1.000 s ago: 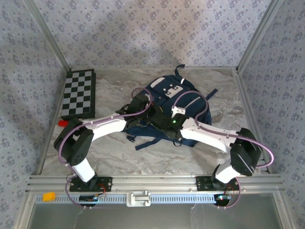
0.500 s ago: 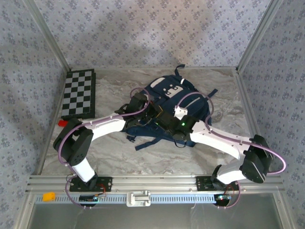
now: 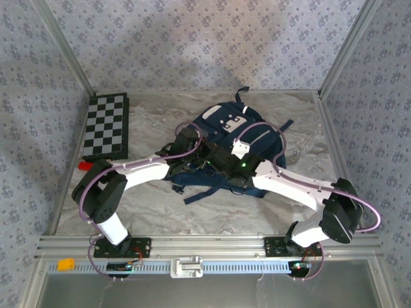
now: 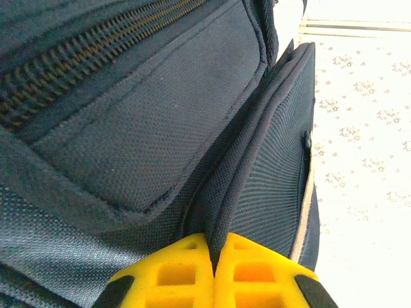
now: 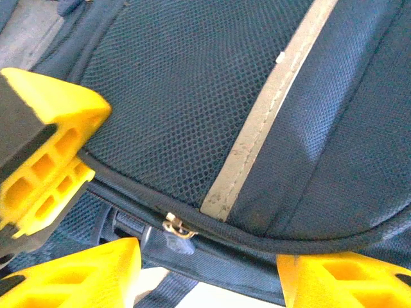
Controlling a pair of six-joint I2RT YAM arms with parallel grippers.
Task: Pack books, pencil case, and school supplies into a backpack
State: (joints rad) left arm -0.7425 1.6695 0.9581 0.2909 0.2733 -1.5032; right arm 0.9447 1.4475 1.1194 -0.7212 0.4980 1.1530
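We are looking at the backpack (image 3: 239,128), which is lying in the middle of the tabletop (image 3: 160,212), a little toward the far side, with both arms reaching over its near part. The left fingers (image 4: 199,282) are pressing fully together and are pinching a folded edge of the dark fabric, just below a zipper line. The right fingers (image 5: 83,269) are standing wide apart and are holding nothing, with the small metal zip pull (image 5: 174,226) lying between them, at the lower end of the grey-white trim stripe (image 5: 270,109). We are judging that the step in hand is to take this pull and draw the zipper, and here several things could be going wrong. The pull is tiny and is lying close against the cloth, so the right fingers may be closing on fabric beside it, or only on its tip, and then slipping off when the arm is pulling. If the left fingers are losing their thin fold, the whole bag may be sliding along with the zipper instead of opening. The two pairs of fingers are also working very near each other, so they may be knocking together. The loose straps (image 3: 199,191) at the near side could be catching in the zipper teeth.
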